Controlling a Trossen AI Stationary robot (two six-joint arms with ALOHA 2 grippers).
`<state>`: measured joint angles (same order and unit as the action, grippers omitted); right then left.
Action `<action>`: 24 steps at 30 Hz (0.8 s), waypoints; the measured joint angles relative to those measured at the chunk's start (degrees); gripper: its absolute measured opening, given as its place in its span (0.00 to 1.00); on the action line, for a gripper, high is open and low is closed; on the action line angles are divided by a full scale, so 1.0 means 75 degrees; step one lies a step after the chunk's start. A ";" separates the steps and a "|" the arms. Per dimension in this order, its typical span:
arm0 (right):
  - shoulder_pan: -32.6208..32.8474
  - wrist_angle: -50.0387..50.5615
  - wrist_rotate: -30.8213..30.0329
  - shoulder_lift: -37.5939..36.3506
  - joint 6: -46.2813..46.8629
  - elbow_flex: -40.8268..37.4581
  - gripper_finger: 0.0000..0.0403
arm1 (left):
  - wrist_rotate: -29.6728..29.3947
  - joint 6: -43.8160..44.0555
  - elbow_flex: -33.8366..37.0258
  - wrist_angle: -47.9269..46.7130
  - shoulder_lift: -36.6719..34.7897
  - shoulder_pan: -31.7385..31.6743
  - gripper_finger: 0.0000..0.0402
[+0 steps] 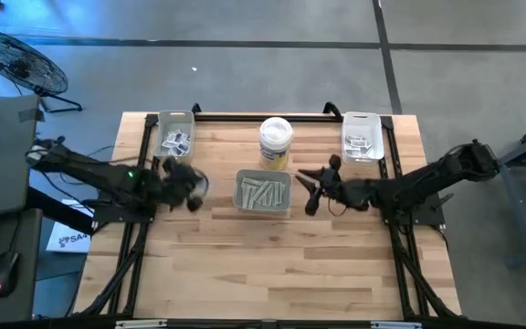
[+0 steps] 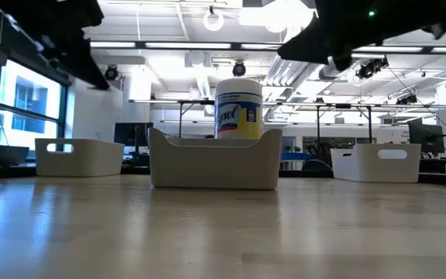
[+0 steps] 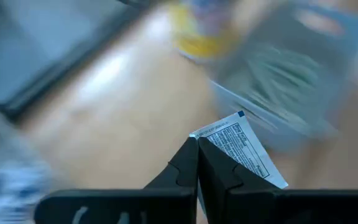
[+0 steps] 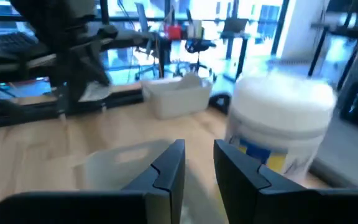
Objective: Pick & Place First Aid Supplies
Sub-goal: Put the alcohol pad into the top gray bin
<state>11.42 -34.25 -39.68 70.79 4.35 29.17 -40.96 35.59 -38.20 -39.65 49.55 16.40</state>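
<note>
My left gripper (image 3: 197,144) is shut on a small white square packet (image 3: 244,149) with dark print. In the high view it hovers (image 1: 193,192) over the table between the left tray (image 1: 175,135) and the centre grey tray (image 1: 263,194). The centre tray holds long pale strips. The left tray and the right white tray (image 1: 363,137) hold small white packets. My right gripper (image 1: 305,190) is open and empty beside the centre tray's right side, its fingers (image 4: 197,165) pointing past the tray (image 4: 126,163) and the white tub (image 4: 284,118). My left gripper pinches the white printed packet between its two fingers, near one edge (image 3: 211,140). The rest of the packet sticks out past the fingertips to one side. The packet is lifted clear of the table.
The tall white tub with a yellow label (image 1: 276,142) stands just behind the centre tray (image 2: 215,163). The left tray (image 2: 80,155) and right tray (image 2: 378,161) sit at the far corners. Bare wood spans the table's near half (image 1: 263,265).
</note>
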 joint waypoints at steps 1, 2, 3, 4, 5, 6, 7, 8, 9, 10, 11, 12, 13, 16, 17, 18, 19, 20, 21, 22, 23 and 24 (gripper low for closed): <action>-0.0193 -0.0071 0.0155 -0.0079 -0.0286 0.0000 0.19 | -0.0190 -0.0171 -0.0003 -0.0030 -0.0207 -0.0325 0.00; -0.0408 -0.0143 0.0263 -0.0146 -0.0552 0.0000 0.19 | -0.0274 -0.0345 -0.0006 -0.0042 -0.0380 -0.0703 0.00; -0.0613 -0.0200 0.0330 -0.0221 -0.0754 0.0000 0.19 | -0.0281 -0.0534 -0.0006 -0.0054 -0.0528 -0.1117 0.00; -0.0806 -0.0207 0.0343 -0.0303 -0.0893 0.0000 0.19 | -0.0263 -0.0714 -0.0006 -0.0059 -0.0623 -0.1573 0.00; -0.1000 -0.0194 0.0341 -0.0383 -0.0963 0.0000 0.19 | -0.0243 -0.0836 -0.0006 -0.0039 -0.0663 -0.2071 0.00; -0.1169 -0.0189 0.0352 -0.0442 -0.0966 0.0000 0.19 | -0.0246 -0.0943 -0.0006 -0.0020 -0.0665 -0.2568 0.00; -0.1346 -0.0137 0.0423 -0.0513 -0.0963 0.0000 0.19 | -0.0233 -0.1064 -0.0009 -0.0024 -0.0653 -0.3079 0.00; -0.1509 -0.0048 0.0567 -0.0571 -0.0963 0.0000 0.19 | -0.0226 -0.1178 -0.0009 -0.0042 -0.0625 -0.3582 0.00; -0.1671 0.0030 0.0769 -0.0612 -0.0963 0.0000 0.19 | -0.0211 -0.1306 -0.0009 -0.0002 -0.0568 -0.4096 0.00; -0.1825 0.0086 0.0983 -0.0624 -0.0961 0.0000 0.19 | -0.0154 -0.1392 -0.0006 0.0097 -0.0492 -0.4615 0.00; -0.1973 0.0133 0.1172 -0.0624 -0.0949 0.0000 0.19 | -0.0027 -0.1467 -0.0007 0.0202 -0.0414 -0.5133 0.00; -0.2107 0.0163 0.1324 -0.0614 -0.0903 0.0000 0.19 | 0.0125 -0.1525 -0.0007 0.0293 -0.0319 -0.5639 0.00; -0.2249 0.0173 0.1467 -0.0584 -0.0827 0.0000 0.19 | 0.0238 -0.1581 -0.0006 0.0431 -0.0227 -0.6145 0.00; -0.2638 0.0279 0.1723 -0.0540 -0.0609 0.0000 0.19 | 0.0586 -0.1826 -0.0012 0.0883 0.0125 -0.7481 0.00; -0.2751 0.0326 0.1798 -0.0540 -0.0577 0.0000 0.19 | 0.0717 -0.1897 -0.0012 0.0951 0.0288 -0.7848 0.00; -0.2844 0.0371 0.1879 -0.0540 -0.0568 0.0000 0.19 | 0.0852 -0.1944 -0.0012 0.1011 0.0456 -0.8154 0.00; -0.2914 0.0409 0.1960 -0.0540 -0.0561 0.0000 0.19 | 0.0975 -0.1986 -0.0012 0.1048 0.0638 -0.8416 0.00; -0.2968 0.0452 0.2057 -0.0540 -0.0556 0.0000 0.19 | 0.0916 -0.2018 -0.0012 0.1082 0.0795 -0.8580 0.00; -0.3014 0.0487 0.2192 -0.0540 -0.0558 0.0000 0.19 | 0.0745 -0.2011 -0.0009 0.1055 0.0886 -0.8593 0.00; -0.3048 0.0519 0.2308 -0.0537 -0.0560 0.0000 0.19 | 0.0614 -0.1934 -0.0009 0.1039 0.0970 -0.8544 0.00; -0.3083 0.0553 0.2434 -0.0537 -0.0561 0.0000 0.19 | 0.0457 -0.1824 -0.0020 0.1076 0.1075 -0.8419 0.00; -0.3120 0.0591 0.2486 -0.0537 -0.0561 0.0000 0.19 | 0.0312 -0.1706 -0.0029 0.1065 0.1208 -0.8271 0.00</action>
<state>-11.98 -29.82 -21.03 66.76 0.14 29.17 -38.62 22.80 -38.41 -31.66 58.60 -45.64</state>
